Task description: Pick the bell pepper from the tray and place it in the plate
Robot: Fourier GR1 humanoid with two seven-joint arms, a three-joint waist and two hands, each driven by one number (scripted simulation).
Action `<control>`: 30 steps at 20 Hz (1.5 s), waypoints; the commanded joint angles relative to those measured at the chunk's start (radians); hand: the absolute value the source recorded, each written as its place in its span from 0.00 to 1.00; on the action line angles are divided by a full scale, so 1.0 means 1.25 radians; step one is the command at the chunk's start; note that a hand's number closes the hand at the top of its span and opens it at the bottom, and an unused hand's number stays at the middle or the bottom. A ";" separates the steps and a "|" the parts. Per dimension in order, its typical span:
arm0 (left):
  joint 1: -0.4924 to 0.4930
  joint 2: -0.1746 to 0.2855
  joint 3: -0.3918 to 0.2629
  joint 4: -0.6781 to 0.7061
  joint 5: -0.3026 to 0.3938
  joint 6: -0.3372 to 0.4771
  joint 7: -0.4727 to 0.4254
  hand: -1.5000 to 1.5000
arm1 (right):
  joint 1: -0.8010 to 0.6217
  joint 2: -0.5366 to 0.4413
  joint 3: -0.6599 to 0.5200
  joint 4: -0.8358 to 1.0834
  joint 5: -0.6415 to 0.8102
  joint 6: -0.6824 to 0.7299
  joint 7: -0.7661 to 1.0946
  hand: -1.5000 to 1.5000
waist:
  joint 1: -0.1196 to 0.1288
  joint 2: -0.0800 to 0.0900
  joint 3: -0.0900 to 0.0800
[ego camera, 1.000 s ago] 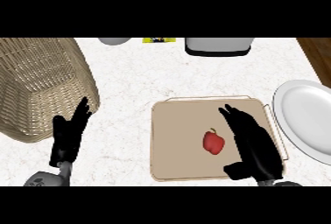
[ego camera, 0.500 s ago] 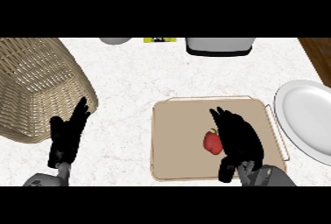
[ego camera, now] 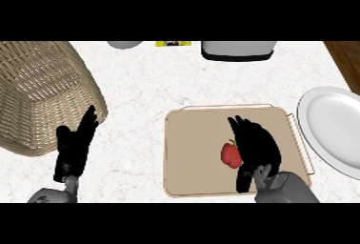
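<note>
My right robot hand (ego camera: 256, 143), fingers straight, hangs over the tray (ego camera: 193, 143), covering the pepper's (ego camera: 228, 155) right side (plate (ego camera: 330, 128) cut off); left robot hand (ego camera: 74, 147) rests open.

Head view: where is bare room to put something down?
Free: the white counter between the woven wicker basket and the beige tray, and beyond the tray. The round white plate is bare. Crowded: the tray's right half, with red bell pepper and right hand.
</note>
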 commanded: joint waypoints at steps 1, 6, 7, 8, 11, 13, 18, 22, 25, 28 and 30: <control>0.064 -0.001 0.002 -0.053 -0.021 -0.017 -0.005 0.50 | -0.073 0.028 -0.061 0.063 -0.007 0.057 -0.006 0.00 | 0.003 0.000 0.000; -0.030 -0.064 0.021 0.042 -0.066 -0.005 0.006 0.50 | -0.003 0.083 -0.010 0.058 0.055 0.029 0.005 0.00 | -0.002 0.000 0.000; 0.033 -0.016 0.053 -0.028 -0.032 -0.055 0.016 0.50 | -0.003 0.086 -0.011 0.051 0.065 0.034 0.007 0.00 | 0.000 0.000 0.000; 0.068 -0.044 0.015 -0.068 -0.071 -0.021 0.011 0.50 | -0.008 0.064 -0.043 0.090 0.065 0.011 -0.038 0.00 | 0.001 0.000 0.000; -0.005 -0.013 0.086 -0.036 -0.037 -0.072 0.053 0.50 | -0.006 0.048 -0.054 0.128 0.086 -0.013 -0.095 0.00 | 0.000 0.000 0.000; 0.047 -0.063 0.057 -0.012 -0.070 -0.058 -0.026 0.50 | 0.052 0.061 -0.035 0.089 0.105 -0.025 -0.080 0.00 | -0.001 0.000 0.000; 0.015 -0.067 0.076 -0.055 -0.094 -0.061 0.072 0.50 | 0.013 0.052 -0.086 0.177 0.126 -0.034 -0.149 0.00 | 0.000 0.000 0.000; 0.029 -0.063 0.101 -0.003 -0.077 -0.099 -0.010 0.50 | -0.005 0.004 -0.071 0.134 0.135 0.004 -0.210 1.00 | 0.000 0.000 0.000; 0.078 -0.099 0.035 -0.125 -0.139 -0.044 0.072 0.50 | -0.007 0.053 -0.030 0.195 0.194 -0.066 -0.206 1.00 | 0.004 -0.001 0.000; 0.032 -0.068 0.111 -0.051 -0.104 -0.108 0.030 0.50 | 0.053 0.016 -0.038 0.114 0.216 -0.055 -0.229 1.00 | -0.002 0.000 0.000; 0.034 -0.104 0.088 -0.048 -0.114 -0.080 0.029 0.50 | 0.013 0.036 -0.026 0.153 0.261 -0.103 -0.208 1.00 | 0.000 0.000 0.000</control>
